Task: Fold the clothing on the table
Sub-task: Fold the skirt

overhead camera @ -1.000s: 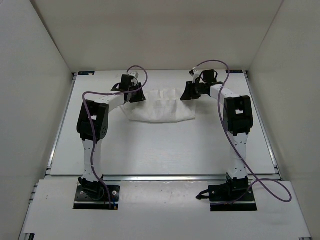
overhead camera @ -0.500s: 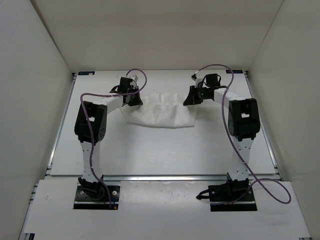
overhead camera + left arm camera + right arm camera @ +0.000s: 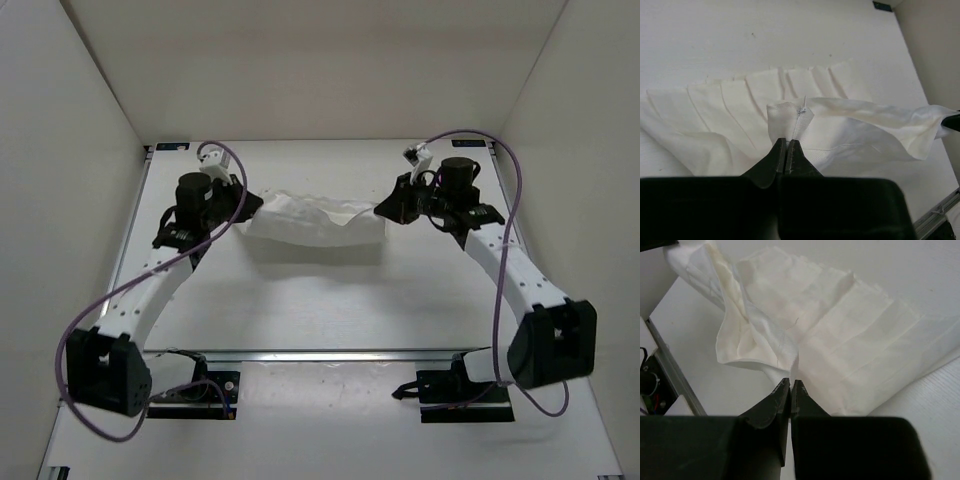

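The garment [image 3: 315, 222] lies on the worktop [image 3: 300, 300], toward 12 o'clock of its centre in the top view. Its near edge is raised off the surface. Its far part rests flat with the pleats showing.

The left hand [image 3: 786, 142] is pressed together on a hem corner at the garment's 9 o'clock end. The right hand [image 3: 790, 382] is pressed together on a fold of cloth at the 3 o'clock end. Each pinches only a thin bite of fabric at the fingertips.

Step in hand, by judgement: carry the raised edge toward 12 o'clock and lay it over the far edge.

Procedure:
1. Move both hands together, at equal height and speed, so the span between them is taut but not stretched.
2. Lift only enough for the raised edge to pass over the resting layer, since excess height drags the far part.
3. Line up edge on edge before lowering.
4. Release only once the cloth lies flat.

Risk: the shallow bite may slip under sideways pull.
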Controlling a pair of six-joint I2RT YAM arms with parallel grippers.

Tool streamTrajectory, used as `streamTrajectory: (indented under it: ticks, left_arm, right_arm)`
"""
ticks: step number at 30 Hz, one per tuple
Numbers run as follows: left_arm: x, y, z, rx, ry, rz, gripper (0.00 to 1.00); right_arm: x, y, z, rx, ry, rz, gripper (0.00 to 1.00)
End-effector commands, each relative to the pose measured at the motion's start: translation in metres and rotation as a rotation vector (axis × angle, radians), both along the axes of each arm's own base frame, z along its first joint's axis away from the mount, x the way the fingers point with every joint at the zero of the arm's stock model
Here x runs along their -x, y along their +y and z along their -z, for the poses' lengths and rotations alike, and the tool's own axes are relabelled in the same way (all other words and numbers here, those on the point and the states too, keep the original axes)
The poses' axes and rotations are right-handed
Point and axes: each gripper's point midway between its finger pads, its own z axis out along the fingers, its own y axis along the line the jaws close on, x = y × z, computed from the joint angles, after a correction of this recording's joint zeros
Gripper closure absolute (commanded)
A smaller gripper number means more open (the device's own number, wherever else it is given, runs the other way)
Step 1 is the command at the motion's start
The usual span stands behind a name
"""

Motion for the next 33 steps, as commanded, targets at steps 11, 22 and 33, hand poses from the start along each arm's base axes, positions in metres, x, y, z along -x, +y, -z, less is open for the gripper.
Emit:
streamTrajectory:
  ticks: [11, 22, 33]
  left_arm:
    - [0.103, 0.023, -0.009, 0.074, -0.092, -0.004, 1.00]
    - [0.086, 0.030, 0.047, 0.029, 0.024, -0.061, 1.00]
    - [0.024, 0.055, 0.116, -0.023, 0.153, -0.239, 1.00]
  right_arm:
    - [0.122, -0.001, -0.049, -0.024, -0.106, -0.035, 1.00]
    - [0.079, 0.002, 0.018, -0.079, 0.102, -0.010, 1.00]
    - [-0.058, 0.031, 0.082, -0.053, 0.166, 0.029, 1.00]
